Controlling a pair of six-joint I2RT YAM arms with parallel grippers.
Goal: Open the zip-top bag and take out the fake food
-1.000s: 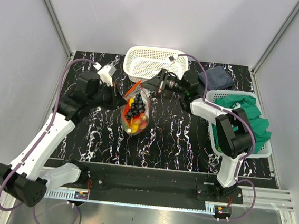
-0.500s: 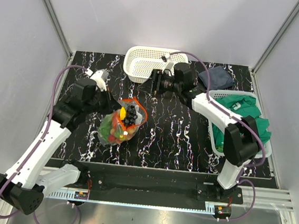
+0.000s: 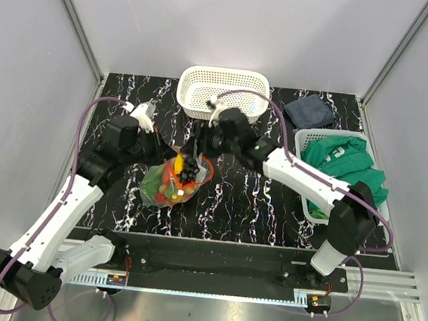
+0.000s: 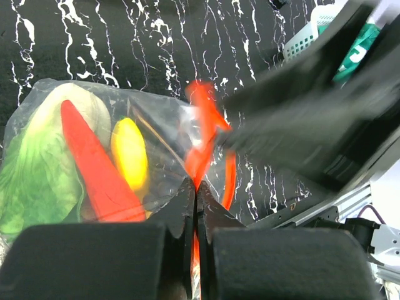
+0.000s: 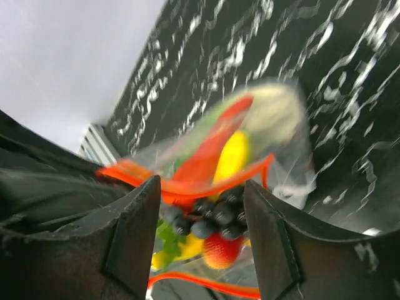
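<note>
Orange-red zip rim sits pinched flat in our left pincer (image 4: 195, 187), clamped on the zip-top bag (image 4: 125, 144). Our right pincer (image 5: 200, 206) stands wide, jaws astride the bag's gaping mouth, gripping nothing. We judge two risks: the thin rim could slide out of that narrow pinch if the right arm tugs, or the wide jaws could catch film along with food and drag the whole bag.

The bag lies left of the table's middle, holding the fake food (image 3: 182, 174): grapes (image 5: 215, 215), banana (image 5: 230, 156), strawberry (image 5: 222, 250), red pepper (image 4: 94, 169), lettuce (image 4: 31, 181). At the far edge the white basket (image 3: 223, 82) shows only lattice. The right-edge basket (image 3: 303, 136) holds green cloth (image 3: 346, 162).
</note>
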